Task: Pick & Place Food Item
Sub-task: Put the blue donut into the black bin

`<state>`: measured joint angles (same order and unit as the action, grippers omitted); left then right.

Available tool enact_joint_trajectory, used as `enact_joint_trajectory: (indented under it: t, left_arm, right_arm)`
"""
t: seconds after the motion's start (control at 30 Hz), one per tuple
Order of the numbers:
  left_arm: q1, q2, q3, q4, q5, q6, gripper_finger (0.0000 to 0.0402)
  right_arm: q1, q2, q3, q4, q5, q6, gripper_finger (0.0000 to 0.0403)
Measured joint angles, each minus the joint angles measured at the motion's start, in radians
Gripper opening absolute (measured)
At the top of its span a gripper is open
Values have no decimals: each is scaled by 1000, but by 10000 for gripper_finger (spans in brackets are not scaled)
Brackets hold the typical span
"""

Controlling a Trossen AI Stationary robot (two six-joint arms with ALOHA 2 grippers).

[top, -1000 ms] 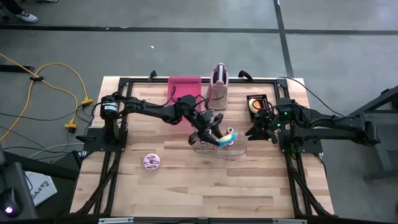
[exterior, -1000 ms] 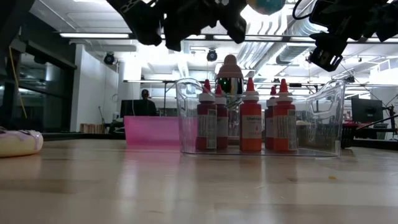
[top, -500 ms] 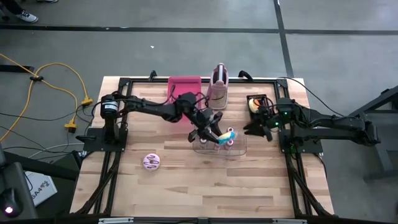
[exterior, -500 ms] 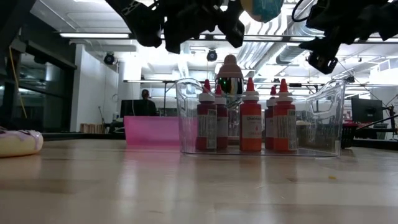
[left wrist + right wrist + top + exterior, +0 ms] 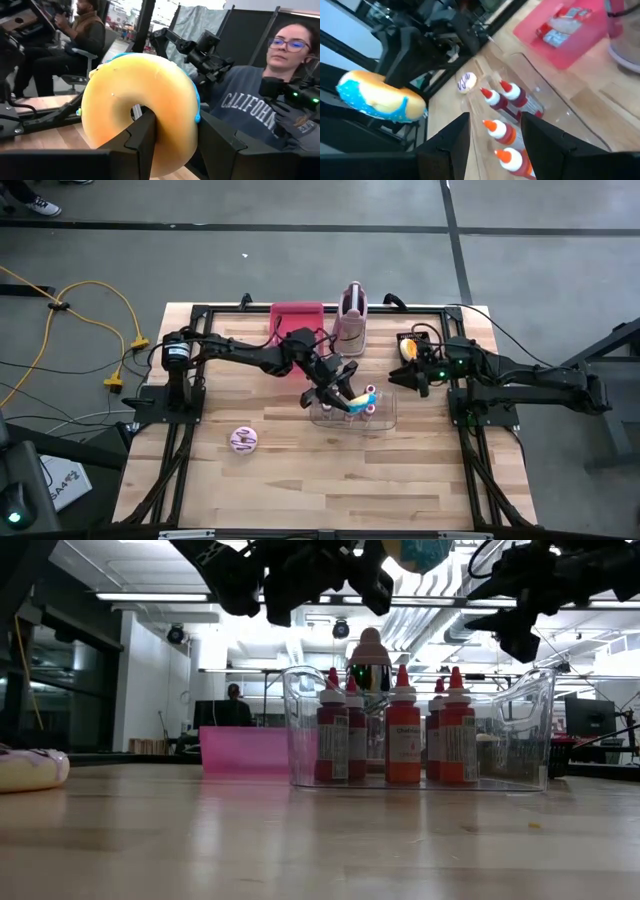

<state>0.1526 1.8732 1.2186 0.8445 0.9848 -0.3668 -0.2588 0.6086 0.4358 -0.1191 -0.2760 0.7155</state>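
Left gripper (image 5: 352, 397) hangs above the clear bin (image 5: 385, 418) near the middle of the desk (image 5: 300, 480), clenched on a blue-frosted doughnut (image 5: 368, 396). In the left wrist view one dark finger (image 5: 142, 140) passes through the doughnut's hole and the other (image 5: 215, 142) presses its outer rim, so the ring stands on edge between them, its plain yellow underside (image 5: 140, 112) facing the camera. The right wrist view shows the same doughnut (image 5: 382, 102) from its frosted side, aloft over the bin's red squeeze bottles (image 5: 502, 132).

Right gripper (image 5: 412, 376) hovers beside the bin's right end, towards the desk's right edge, fingers (image 5: 447, 147) parted with nothing between them. In the low view both grippers sit at the top of the frame, above the bin (image 5: 530, 710) and its upright bottles (image 5: 403, 735).

Other items on the desk: a pink tray (image 5: 297, 320) at the far edge; a pale pink-topped container (image 5: 349, 320) just beside it; a small dark tray (image 5: 412, 342) near the far right corner, holding an orange-and-yellow item whose identity cannot be told; and a second doughnut with purple-and-white icing (image 5: 244, 440), lying flat towards the near left, well apart from the bin.

Beyond the desk, the left wrist view shows a seated person (image 5: 250, 107) in a grey sweatshirt and another person (image 5: 82, 35) farther off.
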Motion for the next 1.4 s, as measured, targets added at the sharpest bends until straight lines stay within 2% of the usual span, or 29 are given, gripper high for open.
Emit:
enact_joint_trajectory:
  t: [0.1, 0.27, 0.5, 0.67, 0.83, 0.93, 1.27, 1.4]
  left_arm:
    - [-9, 0, 0, 45, -32, 0, 129]
    - [-36, 0, 0, 157, -37, 0, 129]
    - [-72, 0, 0, 239, -60, -68, 129]
    - [-93, 0, 0, 241, -84, -75, 129]
    - [-100, 0, 0, 241, -86, -75, 129]
    - [-99, 0, 0, 241, -87, -83, 129]
    - [-100, 0, 0, 241, -90, -106, 129]
    - [-106, 0, 0, 241, -90, -106, 129]
  right_arm:
    - [0, 3, 0, 54, 3, -12, 162]
    - [0, 19, 0, 207, -67, -29, 162]
    - [34, 73, 0, 278, -100, -62, 162]
    - [88, 140, 0, 350, -172, -200, 162]
    - [173, 185, 0, 464, -172, -332, 162]
    - [220, 188, 0, 476, -150, -422, 162]
    - [360, 188, 0, 478, 88, -611, 164]
    - [379, 188, 0, 510, 102, -616, 184]
